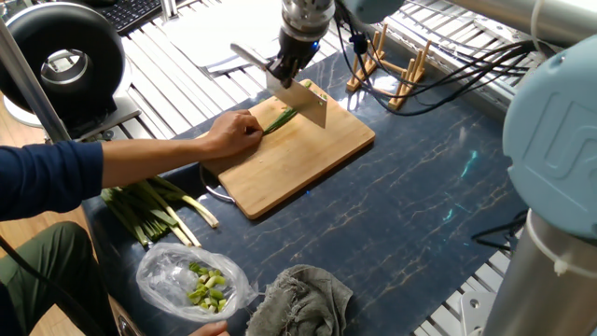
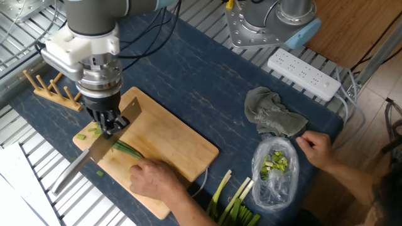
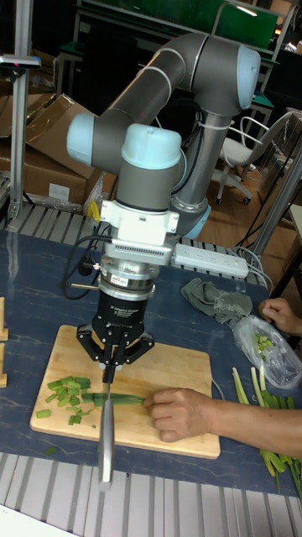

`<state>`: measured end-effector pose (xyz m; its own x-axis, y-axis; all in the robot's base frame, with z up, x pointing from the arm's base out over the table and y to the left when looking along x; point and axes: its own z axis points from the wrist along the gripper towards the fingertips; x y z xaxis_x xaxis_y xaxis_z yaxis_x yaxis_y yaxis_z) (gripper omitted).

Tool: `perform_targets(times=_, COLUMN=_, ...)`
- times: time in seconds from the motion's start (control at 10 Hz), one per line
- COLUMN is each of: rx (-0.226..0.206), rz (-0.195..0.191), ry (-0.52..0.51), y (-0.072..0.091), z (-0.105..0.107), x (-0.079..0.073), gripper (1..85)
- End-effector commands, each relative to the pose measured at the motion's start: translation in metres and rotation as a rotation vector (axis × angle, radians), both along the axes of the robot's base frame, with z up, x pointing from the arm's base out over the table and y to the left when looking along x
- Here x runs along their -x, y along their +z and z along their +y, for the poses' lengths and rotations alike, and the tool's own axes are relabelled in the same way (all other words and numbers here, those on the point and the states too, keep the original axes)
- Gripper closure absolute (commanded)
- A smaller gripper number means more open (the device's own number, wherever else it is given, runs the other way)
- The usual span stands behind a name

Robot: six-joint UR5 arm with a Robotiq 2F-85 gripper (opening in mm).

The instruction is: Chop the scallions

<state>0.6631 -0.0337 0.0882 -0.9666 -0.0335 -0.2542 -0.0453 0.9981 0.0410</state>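
Observation:
My gripper (image 1: 290, 70) (image 2: 107, 122) (image 3: 109, 367) is shut on a knife (image 1: 309, 101) (image 2: 94, 152) (image 3: 106, 430). The blade stands across the slender green scallions (image 1: 280, 119) (image 2: 126, 149) (image 3: 126, 399), at their cut end. They lie on the wooden cutting board (image 1: 308, 163) (image 2: 176, 141) (image 3: 180, 361). A person's hand (image 1: 231, 133) (image 2: 152, 179) (image 3: 180, 413) pins the stalks down a little way from the blade. Short chopped bits (image 2: 88, 133) (image 3: 67, 394) lie beyond the knife near the board's end. In the one fixed view the blade hides most of these bits.
A thicker bundle of stalks (image 1: 154, 210) (image 2: 232, 204) lies off the board beside a clear bag of pale chunks (image 1: 191, 280) (image 2: 274, 169). A grey cloth (image 1: 298, 299) (image 2: 270, 113), a wooden rack (image 1: 387, 65) (image 2: 53, 91) and a power strip (image 2: 304, 72) surround the board. The person's other hand (image 2: 317, 147) rests by the bag.

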Motion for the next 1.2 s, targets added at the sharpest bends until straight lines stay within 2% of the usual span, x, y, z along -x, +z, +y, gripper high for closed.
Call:
perform_targets(times=0.0, rx=-0.045, rz=0.015, ry=-0.028, y=-0.011, z=0.0, x=0.004, gripper=84.3)
perform_targets(times=0.5, rx=-0.047, rz=-0.017, ry=-0.03, y=-0.012, z=0.012, x=0.006, gripper=84.3)
perform_targets(times=0.9, rx=-0.038, rz=-0.043, ry=-0.004, y=-0.016, z=0.003, x=0.006, gripper=84.3)
perform_targets(times=1.1, rx=-0.035, rz=-0.039, ry=0.0, y=-0.015, z=0.002, x=0.011, gripper=84.3)
